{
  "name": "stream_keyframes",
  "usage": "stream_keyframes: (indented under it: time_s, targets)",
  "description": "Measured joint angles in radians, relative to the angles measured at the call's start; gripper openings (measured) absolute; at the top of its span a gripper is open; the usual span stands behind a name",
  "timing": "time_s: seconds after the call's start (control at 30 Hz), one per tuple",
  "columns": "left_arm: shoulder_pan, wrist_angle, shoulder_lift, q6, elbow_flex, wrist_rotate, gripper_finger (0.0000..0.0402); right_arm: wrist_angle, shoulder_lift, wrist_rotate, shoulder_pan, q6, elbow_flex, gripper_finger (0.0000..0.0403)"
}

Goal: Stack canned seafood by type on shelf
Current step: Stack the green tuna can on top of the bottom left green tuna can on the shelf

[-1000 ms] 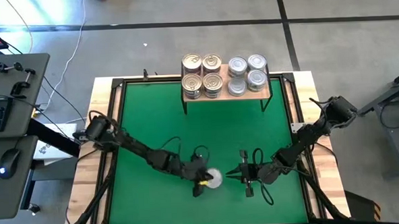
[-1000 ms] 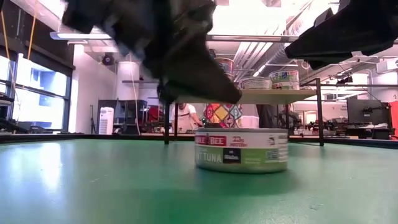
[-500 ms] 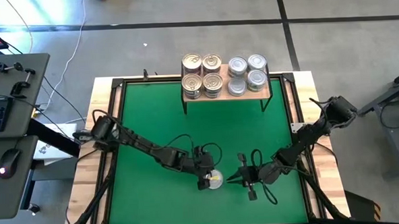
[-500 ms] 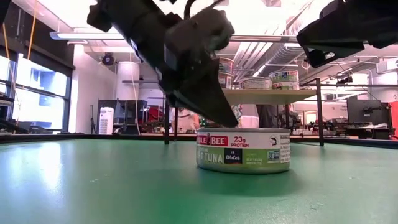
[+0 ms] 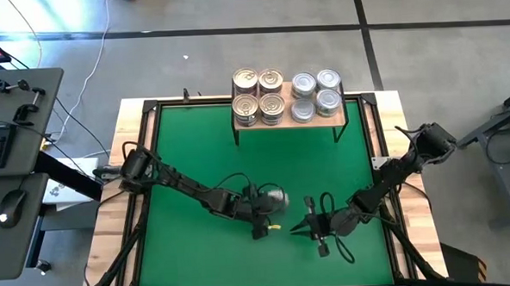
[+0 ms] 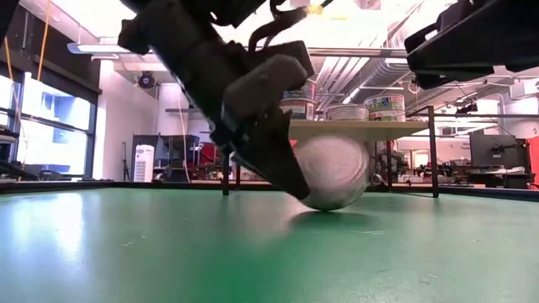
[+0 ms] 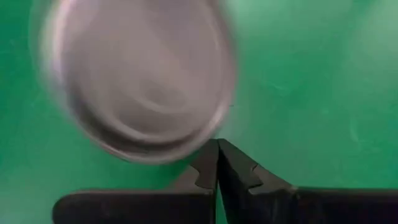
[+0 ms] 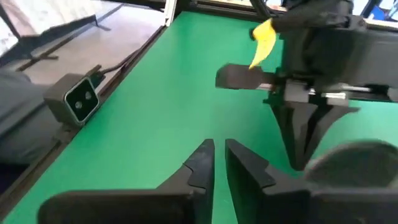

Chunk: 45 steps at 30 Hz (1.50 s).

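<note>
One silver tin (image 5: pixel 275 196) stands tipped up on its rim on the green mat (image 5: pixel 195 154), its round face blurred in the low view (image 6: pixel 334 172) and the left wrist view (image 7: pixel 134 74). My left gripper (image 5: pixel 263 218) is shut, its tips at the tin's lower rim. My right gripper (image 5: pixel 296 228) is slightly open and empty, low over the mat just right of the tin. The wooden shelf (image 5: pixel 337 115) at the far edge carries gold-lidded tins (image 5: pixel 258 93) on its left and silver-lidded tins (image 5: pixel 315 95) on its right. My left gripper touches the tin's rim (image 7: pixel 208 138) with the tips of its shut fingers (image 6: pixel 282 172), which slant down to the mat from the table's left. The tin is tilted on its edge on the mat, with one flat face toward the near side.
Black frame rails (image 5: pixel 149 156) run along the mat's edges. The shelf's thin black legs (image 5: pixel 236 135) stand on the mat's far part. A wide stretch of bare mat lies between the shelf and both grippers. The left arm (image 8: pixel 311 93) stands close in front of my right gripper.
The tin lay flat on the mat a second ago. My shut left gripper has moved in against it, toward the far edge. The tin has tipped up onto its rim and shifted toward the far edge. My right gripper has drawn slightly toward the near edge.
</note>
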Motion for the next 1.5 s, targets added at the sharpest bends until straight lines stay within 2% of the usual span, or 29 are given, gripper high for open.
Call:
stream_keyframes:
  time_s: [0.13, 0.2, 0.37, 0.47, 0.63, 0.77, 0.9, 1.17, 1.37, 1.5]
  targets:
    - [-0.003, 0.004, 0.003, 0.005, -0.002, -0.020, 0.0000, -0.033, -0.001, 0.007, -0.003, -0.024, 0.004, 0.0074]
    - [-0.004, 0.011, 0.001, 0.000, -0.001, -0.023, 0.0000, -0.158, -0.016, 0.038, -0.011, -0.023, 0.029, 0.0108]
    - [-0.015, 0.007, -0.005, -0.011, -0.001, -0.067, 0.0000, -0.604, -0.047, 0.247, -0.070, 0.052, 0.139, 0.0194]
    - [-0.004, 0.027, -0.028, -0.001, -0.001, -0.130, 0.0000, -0.709, -0.046, 0.220, -0.145, 0.055, 0.156, 0.0219]
    - [0.096, 0.133, -0.038, 0.120, 0.000, -0.143, 0.0000, -0.663, -0.045, 0.044, -0.229, 0.102, 0.120, 0.0224]
    - [0.192, 0.154, -0.020, 0.177, 0.000, -0.123, 0.0000, -0.625, -0.045, 0.061, -0.194, 0.183, 0.094, 0.0224]
    - [0.252, 0.154, 0.010, 0.195, 0.000, -0.015, 0.0000, -0.606, -0.045, 0.128, -0.116, 0.251, 0.090, 0.0224]
    - [0.170, 0.164, 0.028, 0.184, 0.005, 0.141, 0.0000, -0.596, -0.045, 0.209, 0.026, 0.393, 0.091, 0.0224]
    - [0.078, 0.184, 0.004, 0.147, -0.001, 0.160, 0.0000, -0.568, -0.045, 0.283, 0.076, 0.421, 0.091, 0.0224]
    - [0.055, 0.221, -0.004, 0.146, 0.000, 0.144, 0.0000, -0.548, -0.045, 0.303, 0.077, 0.406, 0.092, 0.0224]
